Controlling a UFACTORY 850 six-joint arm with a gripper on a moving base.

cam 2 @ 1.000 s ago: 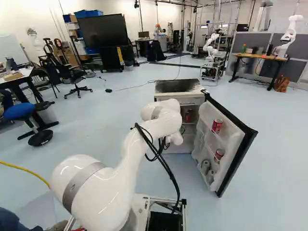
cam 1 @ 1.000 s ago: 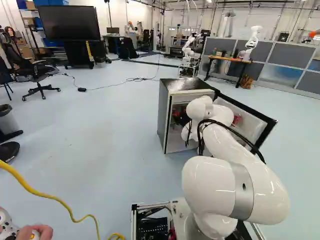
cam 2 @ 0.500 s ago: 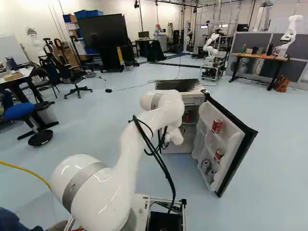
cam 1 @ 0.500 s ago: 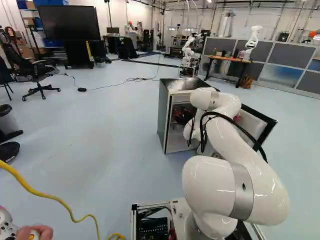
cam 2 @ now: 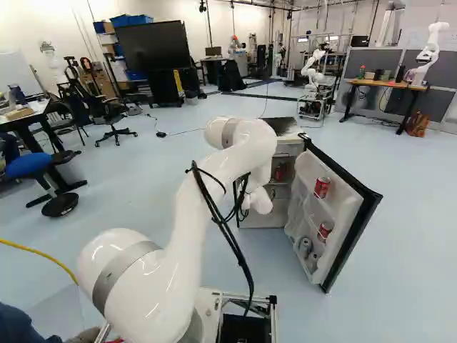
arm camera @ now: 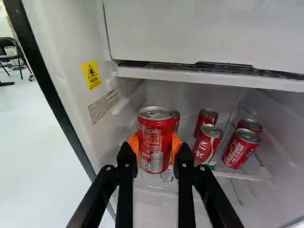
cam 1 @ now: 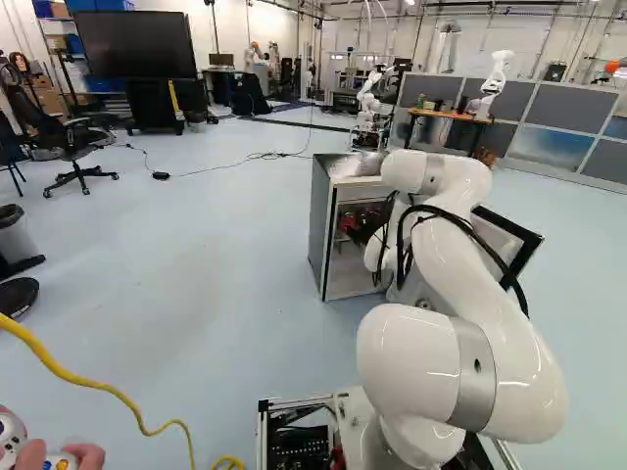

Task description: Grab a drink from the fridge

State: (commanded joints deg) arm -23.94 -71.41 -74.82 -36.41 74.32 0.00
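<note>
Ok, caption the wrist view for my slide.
Gripper holding a red can at the open fridge, more cans beyond.

there is one fridge (cam 1: 320, 220) with one open door (cam 2: 345, 214). the wrist view shows six red soda cans (arm camera: 154, 147). in the door are two more red soda cans (cam 2: 322, 187) and at least one grey can (cam 2: 305, 245), whose exact number i cannot tell.

Cans (arm camera: 156, 142) bear lettering, the fridge (arm camera: 61, 57) a warning sign (arm camera: 91, 75).
</note>
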